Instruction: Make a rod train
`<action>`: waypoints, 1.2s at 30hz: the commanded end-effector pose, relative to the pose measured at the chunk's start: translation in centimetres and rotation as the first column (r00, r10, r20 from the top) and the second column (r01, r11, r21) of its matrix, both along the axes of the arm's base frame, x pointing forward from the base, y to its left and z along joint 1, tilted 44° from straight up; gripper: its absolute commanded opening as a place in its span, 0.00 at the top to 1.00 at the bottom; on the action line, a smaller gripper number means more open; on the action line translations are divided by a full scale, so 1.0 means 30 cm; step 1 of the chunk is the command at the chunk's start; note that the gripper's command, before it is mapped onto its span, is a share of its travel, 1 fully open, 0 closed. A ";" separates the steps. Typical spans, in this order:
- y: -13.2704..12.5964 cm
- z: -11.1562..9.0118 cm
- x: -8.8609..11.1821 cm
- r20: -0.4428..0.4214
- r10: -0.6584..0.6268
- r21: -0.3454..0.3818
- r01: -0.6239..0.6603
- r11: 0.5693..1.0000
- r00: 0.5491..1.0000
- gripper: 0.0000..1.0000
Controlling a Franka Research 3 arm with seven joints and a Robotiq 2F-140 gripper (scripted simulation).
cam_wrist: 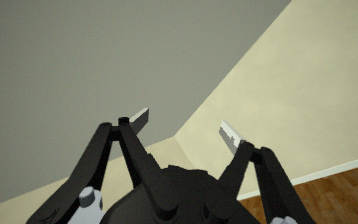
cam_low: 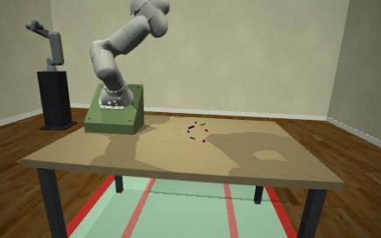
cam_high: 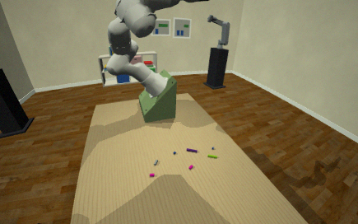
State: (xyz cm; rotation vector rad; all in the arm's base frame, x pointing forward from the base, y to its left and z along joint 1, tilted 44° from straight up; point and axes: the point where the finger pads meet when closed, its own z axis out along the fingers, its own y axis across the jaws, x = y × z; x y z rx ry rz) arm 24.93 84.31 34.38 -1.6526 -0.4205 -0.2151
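Pincer (cam_wrist: 185, 131), released and empty, points at the walls high above the tabletop (cam_high: 116, 193), leaving the scattered rods (cam_high: 192, 151) at centre frame unobstructed.

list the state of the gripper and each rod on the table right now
gripper: open, holding nothing, raised high and facing the wall
purple rod: flat, alone
lime rod: flat, alone, beside the purple rod
grey rod: flat, alone
magenta rods and: flat, apart
blue rods and: on the table, apart
train: not started, no rods touching
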 end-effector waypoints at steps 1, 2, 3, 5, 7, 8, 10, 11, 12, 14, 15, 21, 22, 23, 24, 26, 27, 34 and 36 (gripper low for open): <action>0.002 -0.005 -0.006 0.018 0.009 -0.006 -0.009 1.000 1.000 0.00; 0.002 -0.005 -0.006 0.018 0.009 -0.006 -0.009 1.000 1.000 0.00; 0.002 -0.005 -0.006 0.018 0.009 -0.006 -0.009 1.000 1.000 0.00; 0.002 -0.005 -0.006 0.018 0.009 -0.006 -0.009 1.000 1.000 0.00; 0.002 -0.005 -0.006 0.018 0.009 -0.006 -0.009 1.000 1.000 0.00; 0.002 -0.005 -0.006 0.018 0.009 -0.006 -0.009 1.000 1.000 0.00; -0.023 -0.158 0.017 0.137 0.051 -0.085 -0.040 0.996 0.989 0.00; -0.028 -0.181 0.021 0.153 0.059 -0.097 -0.044 0.994 0.986 0.00; -0.028 -0.181 0.021 0.153 0.059 -0.097 -0.044 0.994 0.986 0.00; -0.028 -0.181 0.021 0.153 0.059 -0.097 -0.044 0.994 0.986 0.00; -0.028 -0.181 0.021 0.153 0.059 -0.097 -0.044 0.994 0.986 0.00; -0.028 -0.181 0.021 0.153 0.059 -0.097 -0.044 0.994 0.986 0.00; -0.028 -0.181 0.021 0.153 0.059 -0.097 -0.044 0.994 0.986 0.00; -0.028 -0.181 0.021 0.153 0.059 -0.097 -0.044 0.994 0.986 0.00; -0.028 -0.181 0.021 0.153 0.059 -0.097 -0.044 0.994 0.986 0.00; -0.028 -0.181 0.021 0.153 0.059 -0.097 -0.044 0.994 0.986 0.00; -0.028 -0.181 0.021 0.153 0.059 -0.097 -0.044 0.994 0.986 0.00; -0.028 -0.181 0.021 0.153 0.059 -0.097 -0.044 0.994 0.986 0.00; -0.066 -0.329 0.052 0.255 0.113 -0.177 -0.069 0.982 0.960 0.00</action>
